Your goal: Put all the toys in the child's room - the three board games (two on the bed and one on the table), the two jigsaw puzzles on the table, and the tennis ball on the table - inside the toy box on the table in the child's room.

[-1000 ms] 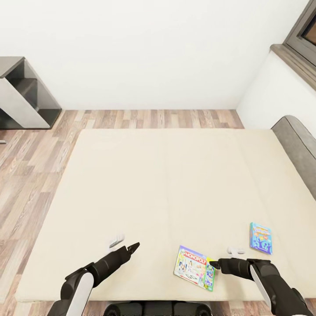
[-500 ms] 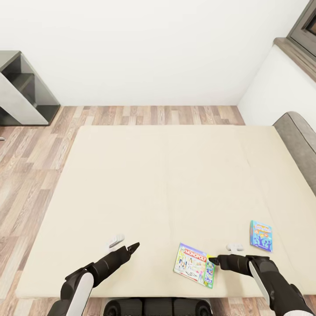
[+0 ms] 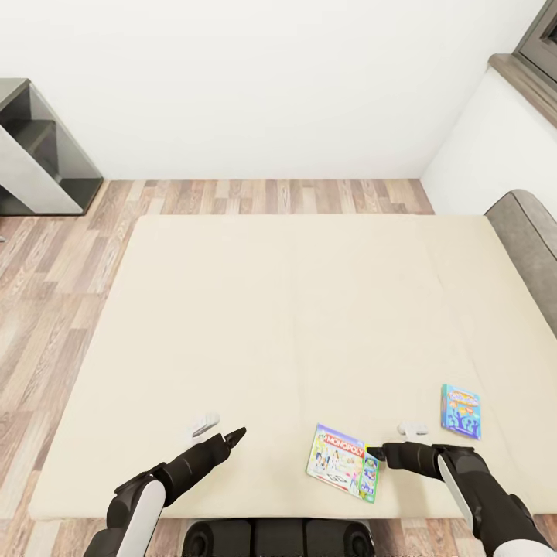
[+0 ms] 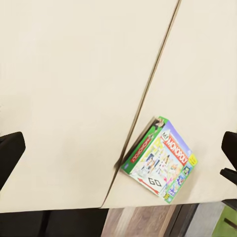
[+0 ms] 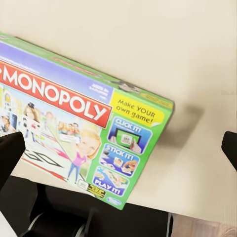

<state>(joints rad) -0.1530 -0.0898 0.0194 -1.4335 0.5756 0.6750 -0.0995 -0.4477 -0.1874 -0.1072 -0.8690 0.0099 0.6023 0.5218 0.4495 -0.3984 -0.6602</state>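
Monopoly box [image 3: 340, 462]: it is lying flat on the bed [image 3: 278, 309], close to the near edge and a little to the right of the middle. Its green end points toward the right arm.
Right end effector [image 3: 376, 452]: its tips are just beside the green end of the box. In the right wrist view the fingers are spread wide, one on each side, with nothing pinched between them.
What could go wrong: the box is flat and thin, so it could be pushed along the soft bed and not gripped. It could also be slid off the near edge onto the floor, because the edge is so close.
Left end effector [image 3: 234, 435]: it is held over bare bed, well to the left of the box. In the left wrist view its fingers are spread, and nothing is held.
Blue game box [image 3: 461, 410]: it is lying flat on the bed, further right and a bit farther away. Nothing is touching it.
Things in the way: nothing is lying between the right fingers and the Monopoly box.
Around: a grey headboard [image 3: 530, 240] is seen at the far right, a grey shelf [image 3: 39, 155] at the far left, and a wood floor [image 3: 46, 294] around the bed.
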